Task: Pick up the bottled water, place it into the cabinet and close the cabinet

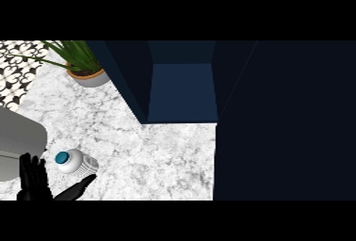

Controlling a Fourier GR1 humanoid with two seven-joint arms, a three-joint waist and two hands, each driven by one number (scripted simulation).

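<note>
Counter [139,141]: white and grey marbled stone, fills the left and middle of the head view.

Cabinet [182,89]: dark navy, sits at the upper middle of the counter. Its front is open; the inside floor shows as a lighter blue panel between two dark side walls. The cabinet door [285,122] stands swung out on the right, a large dark slab running from the top of the view down to the bottom edge.

Patterned wall or floor patch [15,66]: black and white tile, top left corner.

Grey rounded shape [17,141]: at the left edge, above the hand; cannot tell what it is.

Potted plant [87,70]: green leaves in a pale pot, upper left, just beside the cabinet's left wall, well apart from the bottle.

Left hand [33,181]: black, lower left corner. Fingers straight and pointing up, thumb spread out to the right. Spread wide, holding nothing.

Water bottle [76,161]: stands on the counter, seen from above, white ribbed body with a blue cap. It sits just above the thumb and right of the fingers, near the hand; contact cannot be told. It is outside the cabinet, well apart from the opening.

Right hand: not seen.
</note>
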